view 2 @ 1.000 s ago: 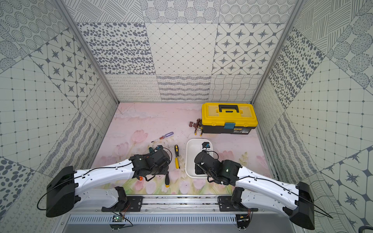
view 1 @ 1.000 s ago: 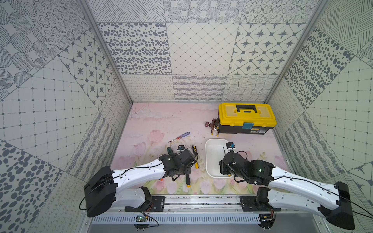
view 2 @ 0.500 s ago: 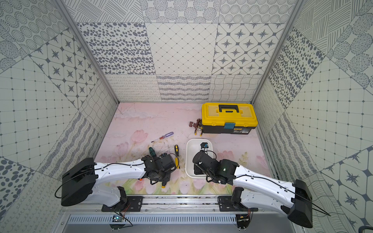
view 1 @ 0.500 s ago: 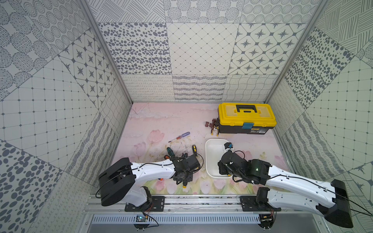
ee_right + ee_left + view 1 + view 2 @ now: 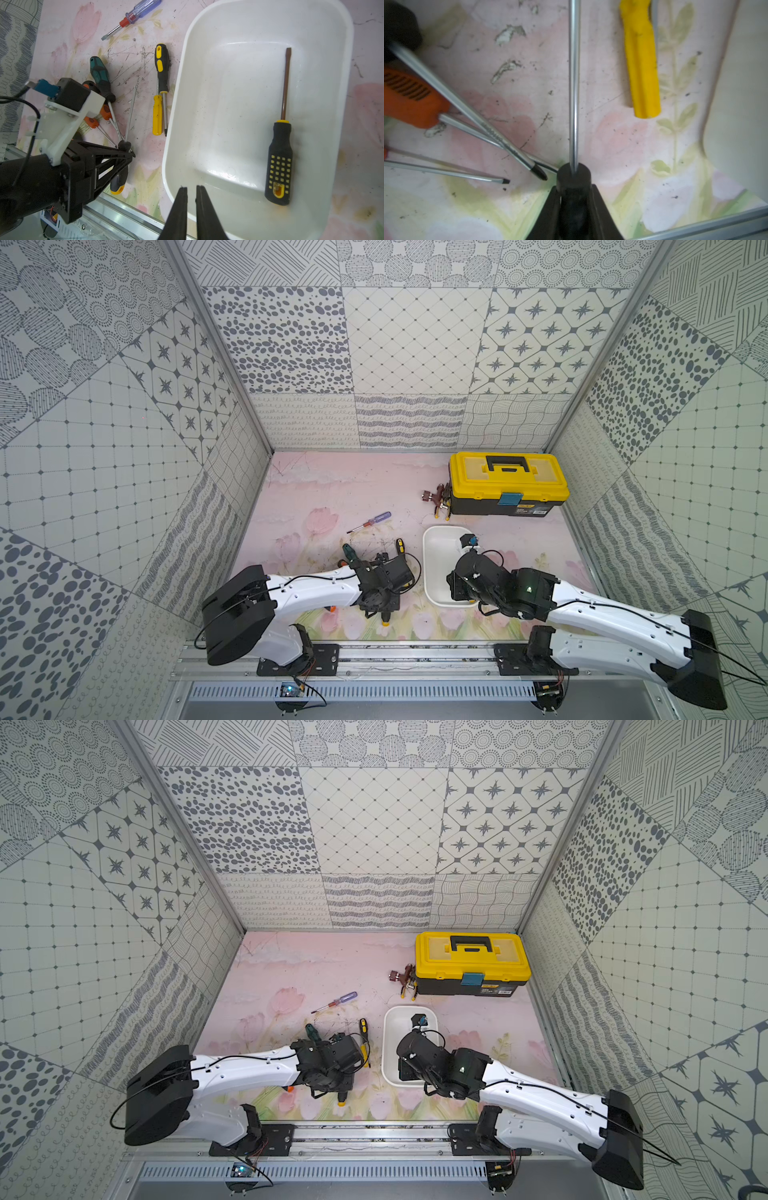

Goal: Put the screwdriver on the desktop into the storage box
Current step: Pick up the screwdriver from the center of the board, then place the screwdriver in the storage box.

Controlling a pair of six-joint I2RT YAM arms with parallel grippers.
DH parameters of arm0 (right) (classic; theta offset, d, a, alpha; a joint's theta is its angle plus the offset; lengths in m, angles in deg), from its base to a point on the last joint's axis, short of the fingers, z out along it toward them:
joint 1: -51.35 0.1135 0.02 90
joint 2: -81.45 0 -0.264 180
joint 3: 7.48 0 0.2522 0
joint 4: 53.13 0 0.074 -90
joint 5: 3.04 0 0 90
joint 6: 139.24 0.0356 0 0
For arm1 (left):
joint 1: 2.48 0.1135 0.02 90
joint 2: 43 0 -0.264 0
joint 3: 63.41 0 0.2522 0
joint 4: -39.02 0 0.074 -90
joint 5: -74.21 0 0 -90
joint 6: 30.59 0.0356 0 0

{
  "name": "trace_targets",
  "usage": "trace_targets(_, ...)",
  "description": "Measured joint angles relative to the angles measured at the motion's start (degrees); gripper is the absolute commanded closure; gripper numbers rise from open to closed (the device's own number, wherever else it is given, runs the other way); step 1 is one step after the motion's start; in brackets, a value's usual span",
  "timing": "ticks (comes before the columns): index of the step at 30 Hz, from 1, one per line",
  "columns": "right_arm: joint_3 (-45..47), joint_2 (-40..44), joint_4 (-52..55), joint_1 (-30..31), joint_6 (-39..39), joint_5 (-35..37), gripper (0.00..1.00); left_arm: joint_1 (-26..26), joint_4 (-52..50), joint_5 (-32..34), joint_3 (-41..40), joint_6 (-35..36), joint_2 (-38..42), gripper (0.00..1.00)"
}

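surface (image 5: 328,489): pale pink, printed with tulips, marked with fine dark scratches.
box (image 5: 438,560): white, no lid, just toward 4 o'clock of the surface's middle; seen in both top views.
left gripper (image 5: 573,182): at 8 o'clock of the box, clamped from both sides on the black collar of a screwdriver's handle.
gripped screwdriver (image 5: 574,93): black handle with its yellow end toward 6 o'clock, bare steel shaft toward 12 o'clock; I cannot tell whether it is lifted clear of the surface.
right gripper (image 5: 191,188): over the box's 7 o'clock corner, jaws a narrow slit apart, nothing between them.
screwdriver in the box (image 5: 279,162): black handle with yellow dots, brown shaft, flat on the floor along the 3 o'clock wall, tip toward 12 o'clock.
loose tools: a yellow screwdriver (image 5: 157,116) and a black-and-yellow screwdriver (image 5: 162,70) side by side, just at 9 o'clock of the box; a green screwdriver (image 5: 99,74) and an orange screwdriver (image 5: 91,122) fanned beside the left gripper; a blue-handled screwdriver (image 5: 374,522) alone at 10 o'clock.
toolbox (image 5: 507,481): black with a yellow lid, lid down, at 1 o'clock near the back wall.
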Motion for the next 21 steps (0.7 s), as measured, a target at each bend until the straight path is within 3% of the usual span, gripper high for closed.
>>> trace_targets(6,0.0,1.2,-3.8,0.0,-1.7,-3.7,0.49,0.4,-0.8,1.2,1.7,0.3,10.9,1.0)
trace_targets(11,1.8,4.7,-11.8,0.0,-3.2,-9.8,0.3,3.6,4.4,0.3,0.2,0.7,21.4,1.0)
trace_targets(16,6.3,8.3,-21.8,0.0,-3.5,-17.4,0.25,7.1,16.0,-5.0,-5.0,0.6,28.5,1.0)
trace_targets(21,8.4,9.2,-29.3,0.0,-3.4,-23.2,0.25,8.1,28.7,-12.1,-9.4,-0.1,30.2,1.0)
